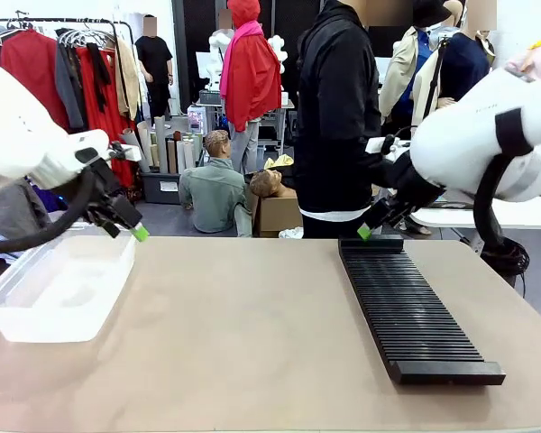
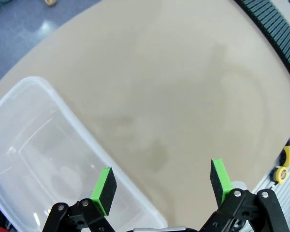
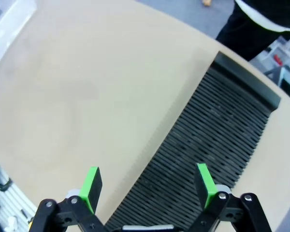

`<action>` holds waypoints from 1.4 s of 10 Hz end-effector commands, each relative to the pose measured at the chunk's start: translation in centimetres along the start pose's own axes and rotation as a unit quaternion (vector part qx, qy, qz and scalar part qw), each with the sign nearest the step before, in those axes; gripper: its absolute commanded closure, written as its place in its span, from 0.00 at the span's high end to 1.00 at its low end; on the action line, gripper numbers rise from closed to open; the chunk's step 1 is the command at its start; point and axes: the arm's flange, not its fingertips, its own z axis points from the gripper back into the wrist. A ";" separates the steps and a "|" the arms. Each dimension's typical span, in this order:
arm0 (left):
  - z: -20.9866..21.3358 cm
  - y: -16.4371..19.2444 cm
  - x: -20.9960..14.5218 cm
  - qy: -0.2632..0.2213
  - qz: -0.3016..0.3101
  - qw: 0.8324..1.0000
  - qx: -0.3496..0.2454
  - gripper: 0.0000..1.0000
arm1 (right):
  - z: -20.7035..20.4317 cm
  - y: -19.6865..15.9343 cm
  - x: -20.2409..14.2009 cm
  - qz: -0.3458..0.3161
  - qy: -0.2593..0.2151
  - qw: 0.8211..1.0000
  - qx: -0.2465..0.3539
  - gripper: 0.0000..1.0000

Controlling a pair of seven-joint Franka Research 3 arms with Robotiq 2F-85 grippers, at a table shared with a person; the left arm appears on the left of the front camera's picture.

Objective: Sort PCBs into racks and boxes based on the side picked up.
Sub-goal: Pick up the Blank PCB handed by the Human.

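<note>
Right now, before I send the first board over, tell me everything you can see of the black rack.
The rack is one long black rectangular piece, matte like plastic, with many fine parallel slots across its length and a plain bar at each end. Every visible slot is empty. It lies flat on the tan table, right of centre, running from the robot's side towards the person. The open right hand hovers above it without touching.

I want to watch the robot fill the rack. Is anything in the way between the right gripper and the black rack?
No, nothing visible is in the way. The right gripper hangs open over the rack, with only air between them. The slots that show look empty.
</note>
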 end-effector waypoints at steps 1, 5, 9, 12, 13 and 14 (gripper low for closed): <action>2.5 1.1 0.4 -0.008 0.027 1.000 0.007 1.00 | 1.7 -3.5 0.6 -0.011 -0.018 0.998 0.055 1.00; 7.8 4.3 -0.9 -0.014 -0.004 0.999 -0.044 1.00 | 6.0 -9.8 -0.3 -0.067 -0.032 0.994 0.082 1.00; 11.9 9.3 -4.5 -0.046 0.015 0.990 -0.132 1.00 | 9.5 -14.9 -4.3 -0.112 -0.086 0.975 0.174 1.00; 14.1 11.2 -5.8 -0.079 0.017 0.986 -0.144 1.00 | 11.0 -17.5 -7.6 -0.145 -0.119 0.962 0.197 1.00; 14.6 11.6 -6.0 -0.083 0.023 0.986 -0.145 1.00 | 11.4 -17.9 -8.6 -0.152 -0.126 0.961 0.196 1.00; 14.9 11.8 -6.0 -0.088 0.028 0.985 -0.148 1.00 | 11.9 -18.4 -9.7 -0.160 -0.137 0.957 0.199 1.00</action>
